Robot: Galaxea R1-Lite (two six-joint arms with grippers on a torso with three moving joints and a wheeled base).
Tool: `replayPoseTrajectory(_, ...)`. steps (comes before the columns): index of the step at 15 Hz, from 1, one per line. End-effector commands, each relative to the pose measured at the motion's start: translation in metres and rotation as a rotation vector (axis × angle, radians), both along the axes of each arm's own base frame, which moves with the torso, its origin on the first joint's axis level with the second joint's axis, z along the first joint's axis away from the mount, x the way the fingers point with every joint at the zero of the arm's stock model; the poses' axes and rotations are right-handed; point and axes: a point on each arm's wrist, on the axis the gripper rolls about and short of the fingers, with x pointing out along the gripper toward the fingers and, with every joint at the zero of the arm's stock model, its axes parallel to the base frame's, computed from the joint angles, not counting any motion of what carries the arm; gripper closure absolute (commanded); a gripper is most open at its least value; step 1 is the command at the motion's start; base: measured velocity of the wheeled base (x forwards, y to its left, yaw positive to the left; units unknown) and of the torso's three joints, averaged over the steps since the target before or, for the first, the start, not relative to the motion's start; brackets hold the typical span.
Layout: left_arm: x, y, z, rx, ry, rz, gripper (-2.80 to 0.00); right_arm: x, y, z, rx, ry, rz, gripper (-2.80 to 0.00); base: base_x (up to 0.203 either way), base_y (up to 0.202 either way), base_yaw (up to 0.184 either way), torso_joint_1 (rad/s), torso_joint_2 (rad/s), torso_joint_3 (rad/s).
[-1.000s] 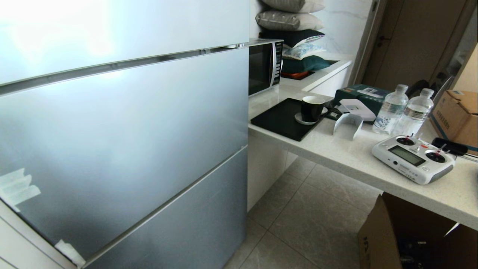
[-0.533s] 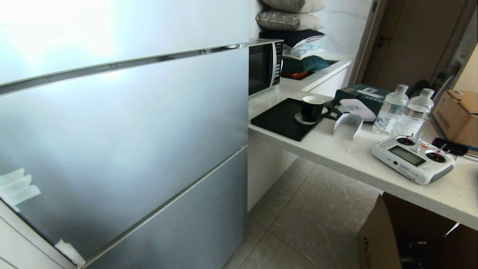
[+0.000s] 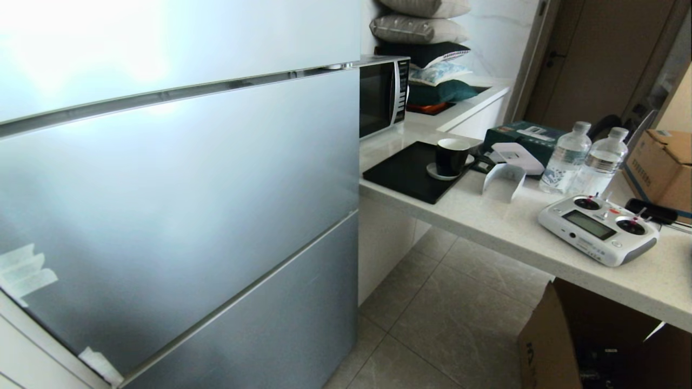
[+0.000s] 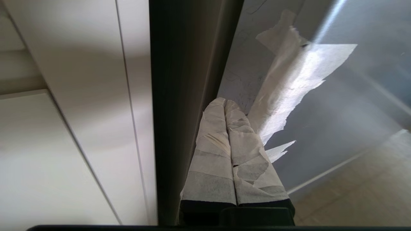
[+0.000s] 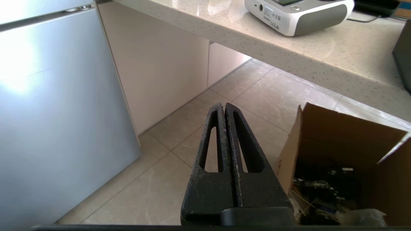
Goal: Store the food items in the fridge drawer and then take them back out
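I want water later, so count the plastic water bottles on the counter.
2. Both stand side by side on the white counter behind the grey remote controller: one bottle nearer the green box, the other nearer the cardboard box. None seem hidden.

Left gripper (image 4: 225, 102): two long tapered fingers (image 4: 212, 150), each wrapped along most of its length in overlapping strips of pale, creased masking tape. Black finger material shows below the tape, at the base. A black housing edge runs across beneath the fingers.

Right gripper (image 5: 223, 105): two long tapered black fingers (image 5: 208, 179) of matte, grainy material, dusted with pale specks. Each finger carries one elongated slot. A black housing edge sits beneath the base.
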Motion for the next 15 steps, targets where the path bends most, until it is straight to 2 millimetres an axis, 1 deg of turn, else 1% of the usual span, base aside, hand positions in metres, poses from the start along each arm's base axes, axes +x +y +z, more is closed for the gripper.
replayPoseTrajectory(1, 0.001, 0.000, -0.001, -0.007, 0.004, -0.012, 0.00, 0.000, 0.000, 0.000, 0.000, 0.000, 0.002, 0.00, 0.000, 0.000, 0.000, 0.000, 0.00, 0.000)
replayPoseTrajectory(4, 0.000, -0.001, -0.002, -0.012, 0.004, -0.029, 0.00, 0.000, 0.000, 0.000, 0.000, 0.000, 0.002, 0.00, 0.000, 0.000, 0.000, 0.000, 0.00, 0.000)
replayPoseTrajectory(7, -0.006, -0.005, -0.006, -0.019, -0.003, -0.142, 0.00, 0.000, 0.000, 0.000, 0.000, 0.000, 0.002, 0.00, 0.000, 0.000, 0.000, 0.000, 0.00, 0.000)
replayPoseTrajectory(10, -0.008, -0.007, -0.011, -0.027, 0.003, -0.215, 0.00, 0.000, 0.000, 0.000, 0.000, 0.000, 0.002, 0.00, 0.000, 0.000, 0.000, 0.000, 0.00, 0.000)
replayPoseTrajectory(13, -0.009, -0.008, -0.014, -0.034, 0.006, -0.228, 0.00, 0.000, 0.000, 0.000, 0.000, 0.000, 0.002, 0.00, 0.000, 0.000, 0.000, 0.000, 0.00, 0.000)
replayPoseTrajectory(15, -0.016, -0.009, -0.013, -0.025, -0.016, -0.232, 0.00, 0.000, 0.000, 0.000, 0.000, 0.000, 0.002, 0.00, 0.000, 0.000, 0.000, 0.000, 0.00, 0.000)
